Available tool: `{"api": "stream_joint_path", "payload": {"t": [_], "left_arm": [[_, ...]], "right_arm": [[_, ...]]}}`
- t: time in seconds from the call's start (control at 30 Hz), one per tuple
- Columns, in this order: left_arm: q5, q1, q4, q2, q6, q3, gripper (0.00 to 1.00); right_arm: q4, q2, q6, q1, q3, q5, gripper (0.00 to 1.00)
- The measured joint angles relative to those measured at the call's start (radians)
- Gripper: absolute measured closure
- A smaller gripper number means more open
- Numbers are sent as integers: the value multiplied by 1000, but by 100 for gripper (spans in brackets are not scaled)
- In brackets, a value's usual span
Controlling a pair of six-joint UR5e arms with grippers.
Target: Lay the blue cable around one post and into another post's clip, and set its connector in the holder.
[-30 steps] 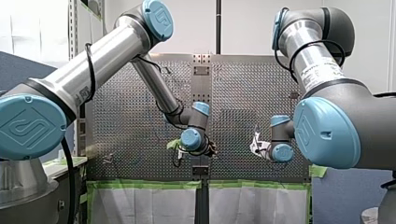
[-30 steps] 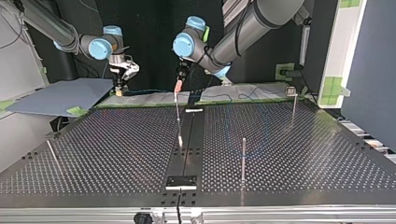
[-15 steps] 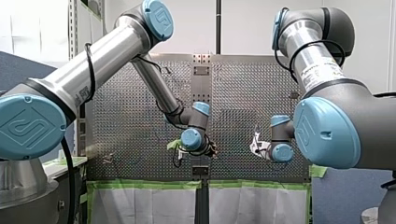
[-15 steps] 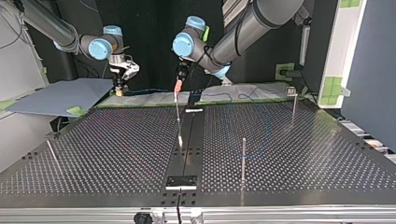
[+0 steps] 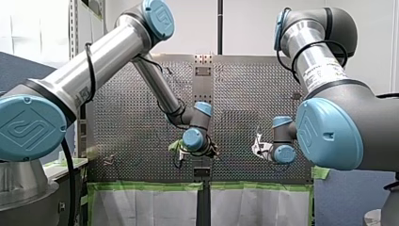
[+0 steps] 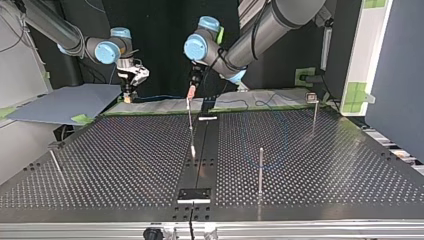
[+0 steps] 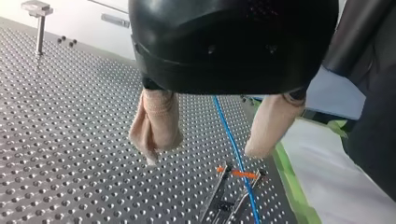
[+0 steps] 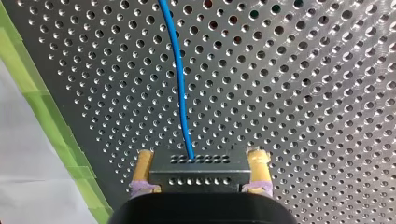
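Note:
In the left wrist view my left gripper (image 7: pixel 203 155) hangs open, beige pads apart, over the perforated table. The blue cable (image 7: pixel 229 135) runs under the gap between its fingers and past a metal post clip (image 7: pixel 226 191) with an orange part. In the right wrist view my right gripper (image 8: pixel 201 156) is shut on the dark perforated connector (image 8: pixel 198 170), yellow pads on both its sides; the blue cable (image 8: pixel 180 93) leads away from it across the table. In the top view my right gripper (image 6: pixel 129 90) is at the far left edge and my left gripper (image 6: pixel 191 90) is near the middle.
Thin posts stand at the top view's right (image 6: pixel 261 170), far right (image 6: pixel 314 112) and near left (image 6: pixel 55 165). A dark holder plate (image 6: pixel 195 194) sits at the near middle edge. Green tape and white sheets border the table's far edge.

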Motion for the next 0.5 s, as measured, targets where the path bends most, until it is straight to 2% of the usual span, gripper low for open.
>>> {"api": "stream_joint_path", "payload": {"t": [0.2, 0.5], "left_arm": [[-34, -18, -11, 52, 6, -38, 0], [-18, -63, 14, 141, -18, -125, 0]], "right_arm": [[0, 0, 0, 0, 0, 0, 81], [3, 0, 0, 0, 0, 0, 81]]}}
